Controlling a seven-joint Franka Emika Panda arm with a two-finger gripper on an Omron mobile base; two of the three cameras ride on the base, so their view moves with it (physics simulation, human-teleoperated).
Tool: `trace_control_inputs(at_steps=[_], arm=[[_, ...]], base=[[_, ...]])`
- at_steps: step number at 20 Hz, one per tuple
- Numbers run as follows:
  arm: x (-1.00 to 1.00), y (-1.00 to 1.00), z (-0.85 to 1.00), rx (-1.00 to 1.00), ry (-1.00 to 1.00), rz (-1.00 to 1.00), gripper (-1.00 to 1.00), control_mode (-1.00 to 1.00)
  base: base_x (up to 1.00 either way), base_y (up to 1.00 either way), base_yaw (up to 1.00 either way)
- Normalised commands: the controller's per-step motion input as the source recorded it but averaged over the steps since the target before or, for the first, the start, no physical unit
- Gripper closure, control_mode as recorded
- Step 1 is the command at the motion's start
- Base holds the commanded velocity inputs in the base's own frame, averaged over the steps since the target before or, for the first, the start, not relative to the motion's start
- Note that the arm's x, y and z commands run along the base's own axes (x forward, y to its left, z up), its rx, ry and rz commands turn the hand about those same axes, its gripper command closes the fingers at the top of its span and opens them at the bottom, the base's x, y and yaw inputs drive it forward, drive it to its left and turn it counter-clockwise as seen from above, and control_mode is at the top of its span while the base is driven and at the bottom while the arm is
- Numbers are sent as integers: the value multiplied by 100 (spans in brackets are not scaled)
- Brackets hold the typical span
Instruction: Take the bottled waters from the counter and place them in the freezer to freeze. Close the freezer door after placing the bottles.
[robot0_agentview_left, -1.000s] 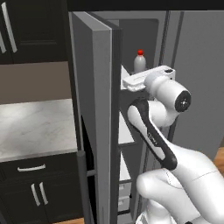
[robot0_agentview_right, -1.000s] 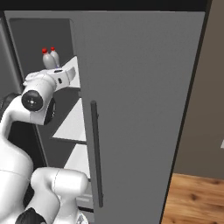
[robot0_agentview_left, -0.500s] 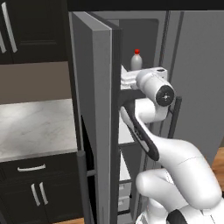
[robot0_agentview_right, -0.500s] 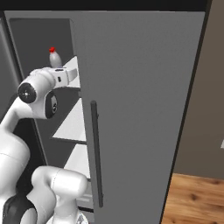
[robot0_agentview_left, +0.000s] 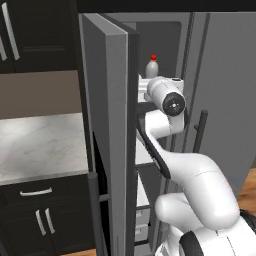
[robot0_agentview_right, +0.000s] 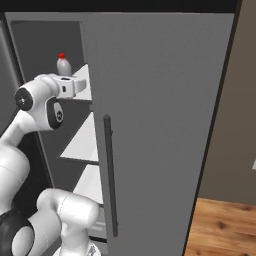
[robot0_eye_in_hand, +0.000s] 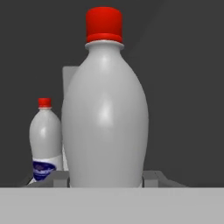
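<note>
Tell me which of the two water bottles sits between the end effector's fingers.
The near water bottle, large and central in the hand view, is gripped; the far water bottle, showing its blue label, stands free behind it.

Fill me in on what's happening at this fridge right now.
The robot arm is reaching into the open freezer, its hand shut on a bottled water with a red cap, held upright at the upper shelf. A second bottle already stands farther back inside the compartment. The freezer door is swung wide open, so closing it is not yet done. The marble counter lies to the left.
</note>
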Motion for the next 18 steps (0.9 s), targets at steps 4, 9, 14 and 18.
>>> trace_control_inputs(at_steps=[4, 9, 14, 18], arm=[[1, 0, -26, 0, 1, 0, 100, -100], [23, 0, -4, 0, 1, 0, 100, -100], [36, 0, 0, 0, 0, 0, 100, -100], [27, 0, -2, 0, 1, 0, 100, -100]], base=[[0, 0, 0], [0, 0, 0], [0, 0, 0], [0, 0, 0]])
